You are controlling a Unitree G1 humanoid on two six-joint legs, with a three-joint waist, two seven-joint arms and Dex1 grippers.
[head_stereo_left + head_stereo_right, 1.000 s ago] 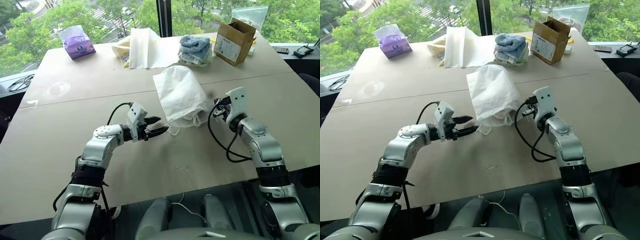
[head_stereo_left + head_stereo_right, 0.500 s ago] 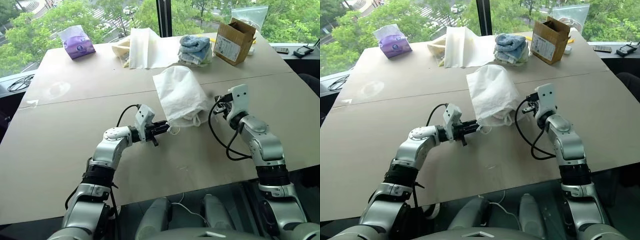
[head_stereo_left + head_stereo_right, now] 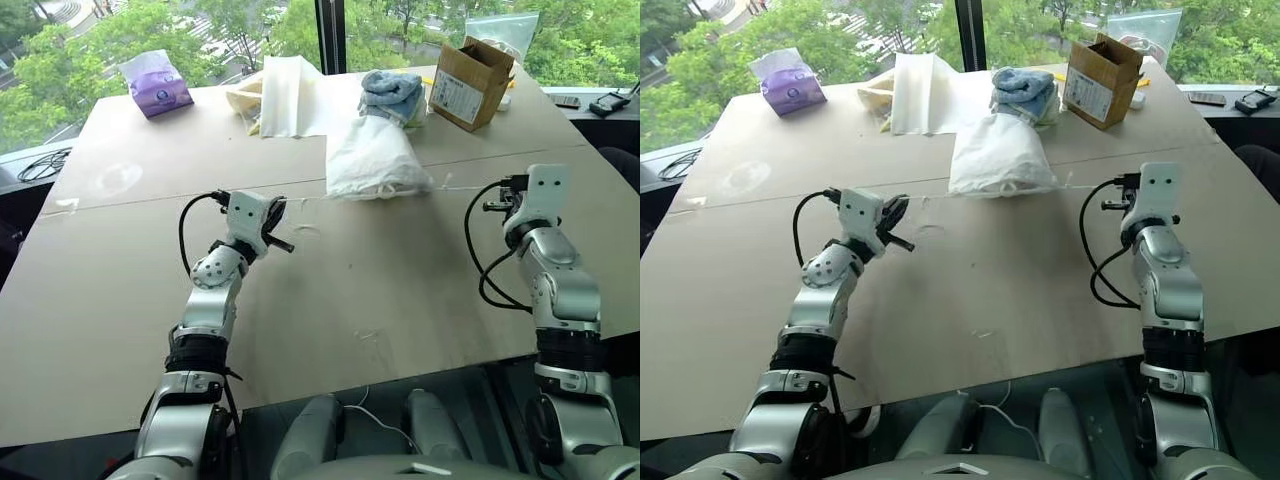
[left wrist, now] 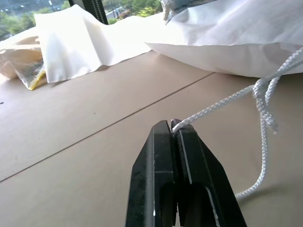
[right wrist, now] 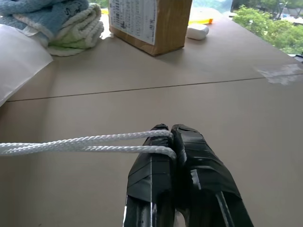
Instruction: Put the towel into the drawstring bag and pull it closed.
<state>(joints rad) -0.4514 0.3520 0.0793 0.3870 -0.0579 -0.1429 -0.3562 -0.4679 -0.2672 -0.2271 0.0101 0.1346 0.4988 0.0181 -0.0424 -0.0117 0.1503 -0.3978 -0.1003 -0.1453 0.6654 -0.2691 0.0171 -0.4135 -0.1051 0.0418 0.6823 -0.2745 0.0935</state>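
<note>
Both grippers, left gripper point(image 4: 173, 126) and right gripper point(image 5: 169, 130), clench thin white cords point(image 5: 71, 143) of the crinkly white drawstring bag point(image 3: 372, 160) at upper centre; pulling evenly outward should cinch it.

The drawstring bag point(image 3: 372, 160) is thin, crinkly white fabric; its cords point(image 5: 85, 143) are twisted white rope. The counter point(image 3: 400, 290) looks like smooth, matt tan board. The left claw point(image 4: 173, 130) has glossy black fingers; the right claw point(image 5: 170, 132) is wrapped in wrinkled black tape. The far box point(image 3: 466, 82) is brown cardboard.
</note>
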